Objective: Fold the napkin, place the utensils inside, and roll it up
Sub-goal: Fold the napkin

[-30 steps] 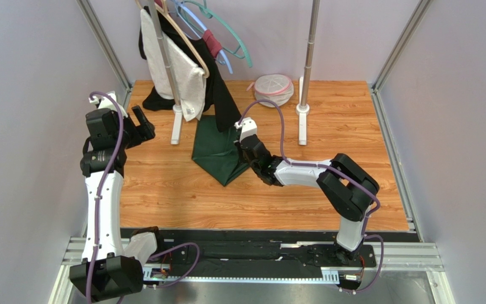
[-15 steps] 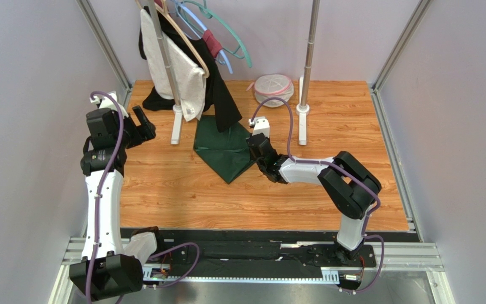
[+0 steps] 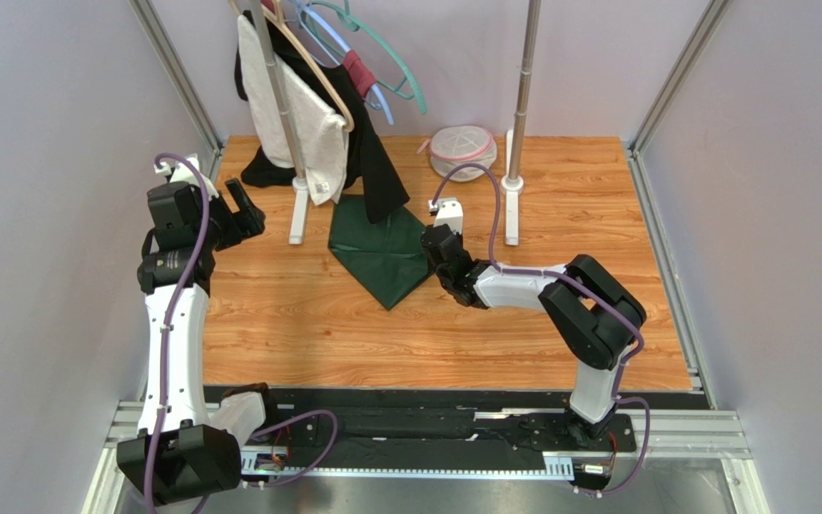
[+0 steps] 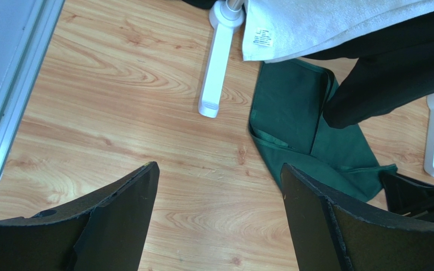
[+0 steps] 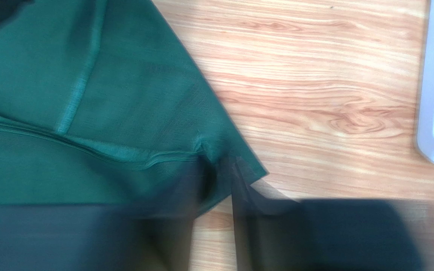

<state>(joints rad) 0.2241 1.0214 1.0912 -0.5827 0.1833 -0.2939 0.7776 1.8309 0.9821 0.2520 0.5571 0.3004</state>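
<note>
The left pincer (image 4: 218,169) stands wide apart, holding nothing. The napkin (image 4: 293,118) lies ahead and to its right on the table (image 4: 117,84), partly under a black garment (image 4: 395,73). The right pincer (image 3: 432,255) sits at the napkin's right corner; blur hides whether it is together or clamped.

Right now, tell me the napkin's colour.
The napkin is plain dark green, clearest in the right wrist view.
</note>
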